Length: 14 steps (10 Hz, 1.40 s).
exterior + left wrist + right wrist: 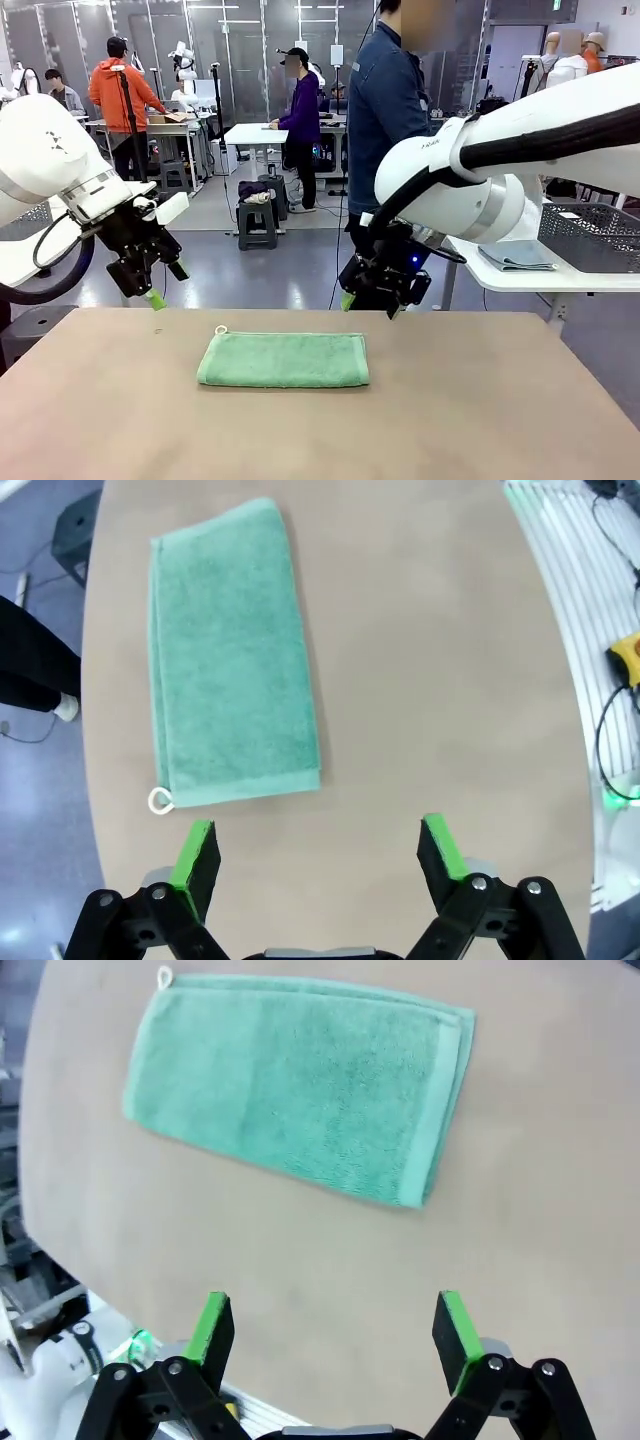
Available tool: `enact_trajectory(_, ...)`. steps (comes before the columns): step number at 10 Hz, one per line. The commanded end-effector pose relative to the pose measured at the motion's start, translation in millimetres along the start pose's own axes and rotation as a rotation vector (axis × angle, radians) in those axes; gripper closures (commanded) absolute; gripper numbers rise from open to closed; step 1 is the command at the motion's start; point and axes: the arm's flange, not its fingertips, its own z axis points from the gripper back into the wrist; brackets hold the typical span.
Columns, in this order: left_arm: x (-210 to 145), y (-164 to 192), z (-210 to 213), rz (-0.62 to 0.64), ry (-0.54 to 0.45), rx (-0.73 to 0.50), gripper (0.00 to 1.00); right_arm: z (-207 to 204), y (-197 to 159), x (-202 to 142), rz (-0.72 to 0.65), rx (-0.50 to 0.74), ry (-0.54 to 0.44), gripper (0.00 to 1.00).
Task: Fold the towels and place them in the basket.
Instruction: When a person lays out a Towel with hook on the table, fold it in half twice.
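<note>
Mint green towel (283,360) lies folded at the middle of the table (500,420). The left gripper (167,284) hovers at its 10 o'clock and the right gripper (370,303) at 1 o'clock (probably poised for another grasp).

Left wrist view: fingers spread, empty, with the towel at 11 o'clock.

Right wrist view: fingers likewise spread and empty, with the towel at 12 o'clock.

Mint towel (283,360) folded, ctr; basket (592,222) rt.
</note>
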Motion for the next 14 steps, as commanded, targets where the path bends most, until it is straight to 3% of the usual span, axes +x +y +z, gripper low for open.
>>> enact_trajectory(1, -8, 7, 10, -0.036, -0.075, -0.02, 0.0, 3, -9, 14, -0.122, 0.091, -0.027, 0.0)
enact_trajectory(4, -37, 24, 25, -0.037, -0.271, -0.054, 0.0, 3, -23, 24, -0.098, 0.201, -0.086, 0.0)
enact_trajectory(5, -50, 27, 29, 0.008, -0.347, -0.017, 0.0, 2, -13, 17, -0.137, 0.128, -0.022, 0.0)
enact_trajectory(6, -62, 26, 26, 0.026, -0.4, 0.028, 0.0, 2, -13, 17, -0.137, 0.128, -0.022, 0.0)
enact_trajectory(8, -79, 18, 17, 0.005, -0.428, 0.158, 0.0, 2, -13, 17, -0.137, 0.128, -0.022, 0.0)
enact_trajectory(11, -95, 13, 10, -0.037, -0.425, 0.224, 0.0, 2, -13, 17, -0.137, 0.128, -0.022, 0.0)
enact_trajectory(13, -98, 18, 12, 0.062, -0.523, 0.246, 0.0, 2, -13, 17, -0.137, 0.128, -0.022, 0.0)
enact_trajectory(14, -95, 19, 8, 0.094, -0.501, 0.22, 0.0, 2, -13, 17, -0.137, 0.128, -0.022, 0.0)
